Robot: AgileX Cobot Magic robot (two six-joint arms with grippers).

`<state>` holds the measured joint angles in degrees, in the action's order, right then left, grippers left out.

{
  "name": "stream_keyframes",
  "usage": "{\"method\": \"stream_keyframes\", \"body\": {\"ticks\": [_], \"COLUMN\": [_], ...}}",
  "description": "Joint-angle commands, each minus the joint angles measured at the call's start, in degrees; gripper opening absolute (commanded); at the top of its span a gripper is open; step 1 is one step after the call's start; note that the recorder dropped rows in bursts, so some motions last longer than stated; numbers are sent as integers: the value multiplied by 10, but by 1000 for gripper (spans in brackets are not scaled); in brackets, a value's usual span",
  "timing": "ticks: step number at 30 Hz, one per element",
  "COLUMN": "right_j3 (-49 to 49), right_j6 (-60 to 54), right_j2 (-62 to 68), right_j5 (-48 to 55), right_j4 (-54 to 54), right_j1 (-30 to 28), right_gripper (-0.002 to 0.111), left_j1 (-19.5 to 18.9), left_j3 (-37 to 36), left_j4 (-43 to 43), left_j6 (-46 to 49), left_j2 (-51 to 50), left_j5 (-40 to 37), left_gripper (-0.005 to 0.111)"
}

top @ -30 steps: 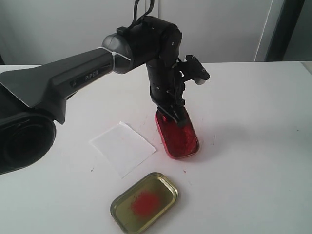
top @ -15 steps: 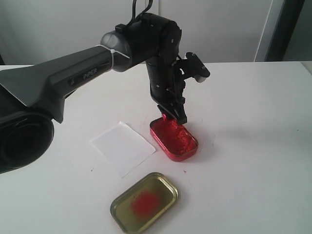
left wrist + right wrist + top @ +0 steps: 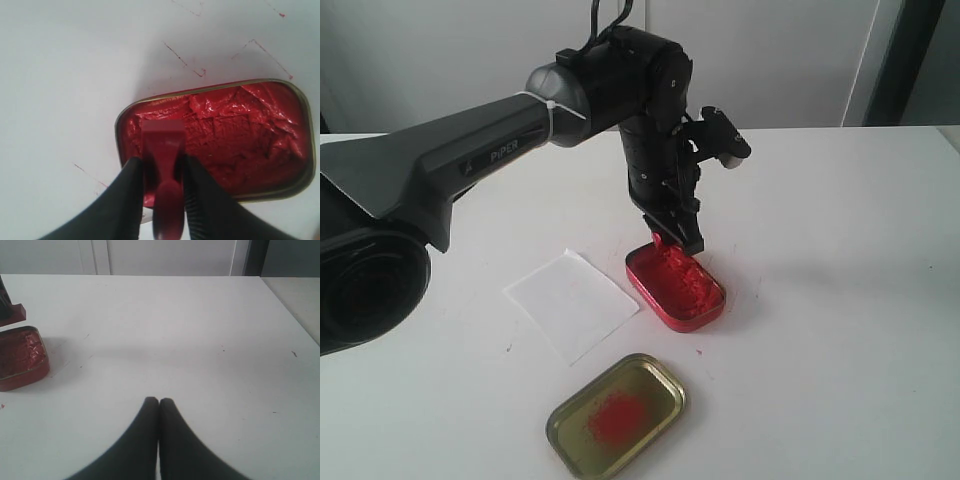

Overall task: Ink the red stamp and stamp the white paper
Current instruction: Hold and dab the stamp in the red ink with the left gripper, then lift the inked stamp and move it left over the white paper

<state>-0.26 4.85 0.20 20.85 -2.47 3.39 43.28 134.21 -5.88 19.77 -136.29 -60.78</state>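
Observation:
My left gripper (image 3: 674, 238) is shut on the red stamp (image 3: 162, 150), its fingers clamped on either side of the narrow handle with the block base pointing down. The stamp hangs over one end of the red ink tin (image 3: 677, 288), just above the rough red paste (image 3: 240, 130); I cannot tell whether it touches. The white paper (image 3: 572, 303) lies flat to the left of the tin. My right gripper (image 3: 159, 401) is shut and empty over bare tabletop, far from the tin (image 3: 20, 357).
The gold tin lid (image 3: 617, 415) with a red smear lies near the front edge, below the paper. Thin red marks stain the white table (image 3: 185, 62) beside the tin. The left arm's dark body (image 3: 440, 170) spans the left side.
A second ago the ink tin stood tipped up against the stamp; it now lies flat, its far end swung left. The left gripper with the stamp has risen slightly.

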Motion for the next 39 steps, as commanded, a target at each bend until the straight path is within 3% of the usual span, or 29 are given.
{"method": "stream_keyframes", "body": {"ticks": [1, 10, 16, 23, 39], "right_j3": [3, 3, 3, 3, 3], "right_j6": [0, 0, 0, 0, 0], "right_j2": [-2, -2, -2, -2, -2], "right_j5": [-8, -8, -8, -8, -8], "right_j4": [-3, -3, -3, -3, -3], "right_j1": [0, 0, 0, 0, 0], "right_gripper": [0, 0, 0, 0, 0], "left_j1": [3, -5, -27, -67, -78], "left_j3": [5, 5, 5, 5, 5], "left_j4": [5, 7, 14, 92, 118], "left_j6": [-8, -37, -63, -85, -110], "left_j2": [10, 14, 37, 50, 50], "left_j5": [-11, -92, -92, -92, -92], "left_gripper": [0, 0, 0, 0, 0]}}
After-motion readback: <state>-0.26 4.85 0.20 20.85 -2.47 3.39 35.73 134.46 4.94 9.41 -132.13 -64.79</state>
